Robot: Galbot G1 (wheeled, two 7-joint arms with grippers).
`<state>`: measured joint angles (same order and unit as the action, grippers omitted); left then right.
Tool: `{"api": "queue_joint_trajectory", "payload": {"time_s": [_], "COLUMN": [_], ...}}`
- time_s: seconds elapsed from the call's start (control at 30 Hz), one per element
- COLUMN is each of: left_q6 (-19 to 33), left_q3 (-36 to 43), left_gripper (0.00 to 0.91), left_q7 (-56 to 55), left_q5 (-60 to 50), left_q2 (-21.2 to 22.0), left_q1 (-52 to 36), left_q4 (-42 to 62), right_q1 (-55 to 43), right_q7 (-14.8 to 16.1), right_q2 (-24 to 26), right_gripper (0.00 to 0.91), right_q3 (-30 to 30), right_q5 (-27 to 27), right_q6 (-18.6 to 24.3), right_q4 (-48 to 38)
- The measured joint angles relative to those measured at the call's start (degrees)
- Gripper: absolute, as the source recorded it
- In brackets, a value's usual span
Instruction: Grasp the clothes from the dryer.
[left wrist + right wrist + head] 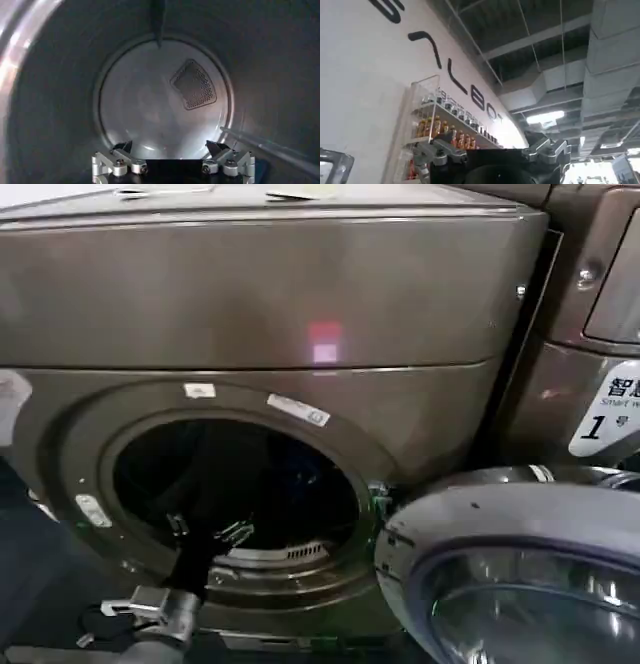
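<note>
Left gripper (172, 150) inside the dryer (250, 314) drum, fingers spread wide, holding nothing. Clothes (300, 474), a dark blue patch deep in the drum, at 2 o'clock from the arm. Door (520, 574) swung open at 4 o'clock. Right gripper (492, 152) parked, aimed at ceiling, fingers apart.

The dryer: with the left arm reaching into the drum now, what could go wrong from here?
1. The left end effector is open inside the dryer, facing the bare back wall; closing here would likely catch nothing.
2. The arm passes close over the lower rim of the mouth; a deeper reach could scrape it.
3. The open door hangs beside the mouth and may obstruct withdrawal.
</note>
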<state>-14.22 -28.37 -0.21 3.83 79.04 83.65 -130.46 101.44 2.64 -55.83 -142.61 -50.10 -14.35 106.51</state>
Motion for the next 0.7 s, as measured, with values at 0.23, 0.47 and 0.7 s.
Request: {"api": "queue_joint_trajectory", "payload": {"time_s": [0.23, 0.47, 0.7], "left_q6": [0.0, 0.0, 0.03], "left_q3": [0.07, -0.02, 0.03], "left_gripper": [0.907, 0.907, 0.907], "left_q7": [0.03, 0.08, 0.14], "left_q5": [-0.02, -0.07, -0.04], "left_q2": [0.01, 0.02, 0.03], "left_q1": [-0.06, -0.24, -0.62], "left_q4": [-0.14, -0.08, 0.34], "right_q1": [-0.02, -0.18, -0.06], "right_q7": [0.05, 0.06, 0.06], "right_q2": [0.01, -0.03, -0.43], "right_gripper": [0.907, 0.907, 0.907], "right_q3": [-0.06, -0.15, -0.18], "right_q5": [-0.02, -0.02, 0.2], "right_q6": [0.0, 0.0, -0.06], "right_q4": [-0.09, -0.22, 0.11]}}
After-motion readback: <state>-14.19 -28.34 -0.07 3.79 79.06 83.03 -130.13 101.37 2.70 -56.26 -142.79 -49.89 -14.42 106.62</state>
